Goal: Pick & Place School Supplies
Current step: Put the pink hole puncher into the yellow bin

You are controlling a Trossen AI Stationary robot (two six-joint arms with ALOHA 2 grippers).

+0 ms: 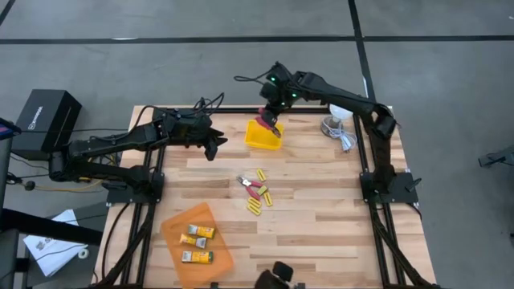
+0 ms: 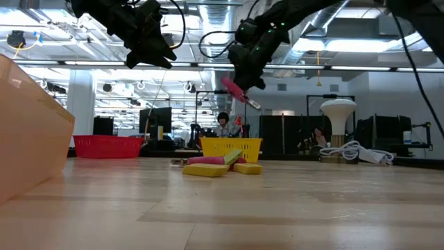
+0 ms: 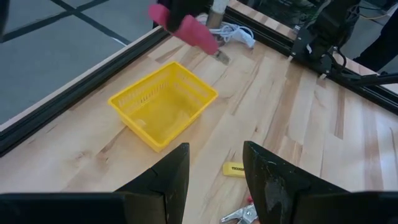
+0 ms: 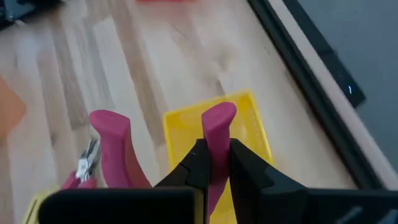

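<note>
Hanging in the air over the yellow tray (image 1: 263, 136) is a pink-handled tool (image 1: 271, 121), held up by the right hand (image 1: 271, 119). The right hand is clamped on one pink handle, and the other handle sticks out beside it. In the low view the tool (image 2: 239, 94) tilts with its metal tip pointing down, clear of the tabletop (image 1: 321, 209). The yellow tray sits near the far edge of the tabletop. In the middle of the tabletop lie more supplies close together: another red-handled tool (image 1: 251, 187) and some yellow sticks (image 1: 259, 197). Three yellow packs (image 1: 196, 244) lie in the orange tray (image 1: 173, 225) at the near left corner. The left hand (image 1: 214, 144) hangs in the air to the left of the yellow tray, and its fingers (image 3: 169, 180) are apart with nothing between them. A white lamp (image 1: 339, 116) with a cable stands at the far right of the tabletop. In the low view a red tray (image 2: 106, 146) shows far back on the left.
</note>
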